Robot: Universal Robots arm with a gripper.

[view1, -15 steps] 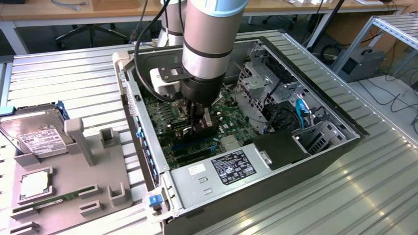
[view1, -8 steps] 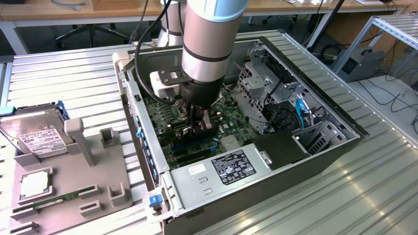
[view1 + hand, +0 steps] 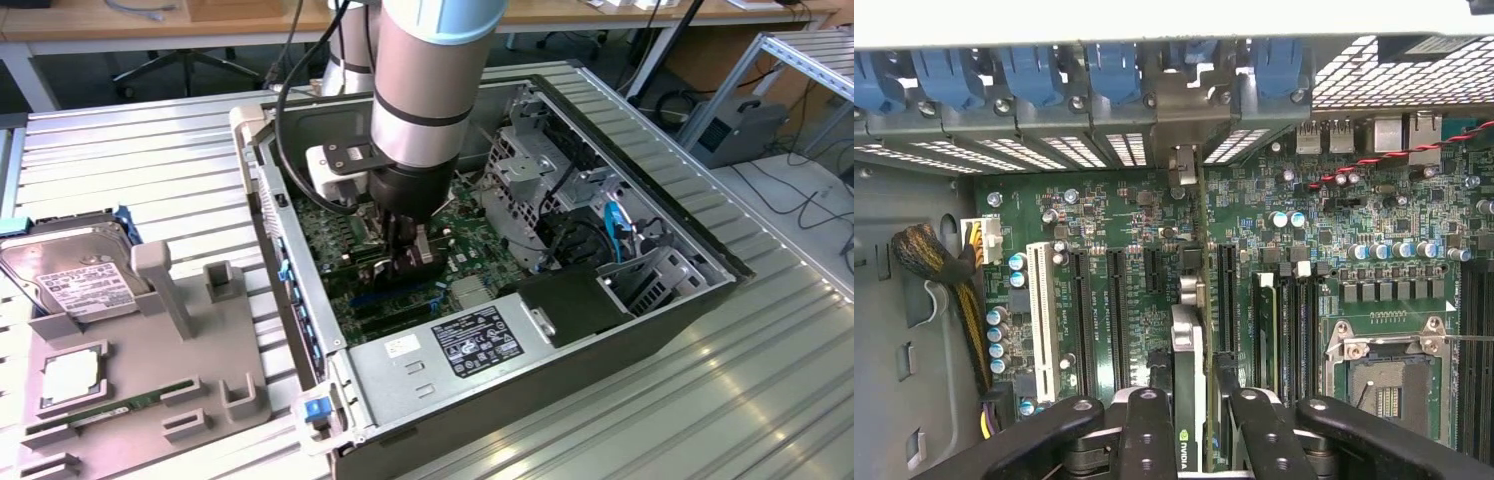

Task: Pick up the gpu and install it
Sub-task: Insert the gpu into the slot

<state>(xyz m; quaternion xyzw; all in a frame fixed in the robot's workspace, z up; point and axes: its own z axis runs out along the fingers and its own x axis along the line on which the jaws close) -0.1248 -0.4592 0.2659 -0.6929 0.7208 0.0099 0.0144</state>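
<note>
Exterior view: the gripper (image 3: 407,250) was low inside the open computer case (image 3: 667,300), above the motherboard (image 3: 340,235); a hard drive (image 3: 67,275) lay outside on a grey tray (image 3: 174,390).
Wrist view: the fingers (image 3: 1147,430) were clamped on the gpu (image 3: 1187,375), held edge-on over the slots (image 3: 1116,310), with its bracket (image 3: 1181,150) at the rear wall.

Exterior view: high, angled down on the open computer case (image 3: 534,300). Wrist view: close above its motherboard (image 3: 1134,230). Both share that board.
</note>
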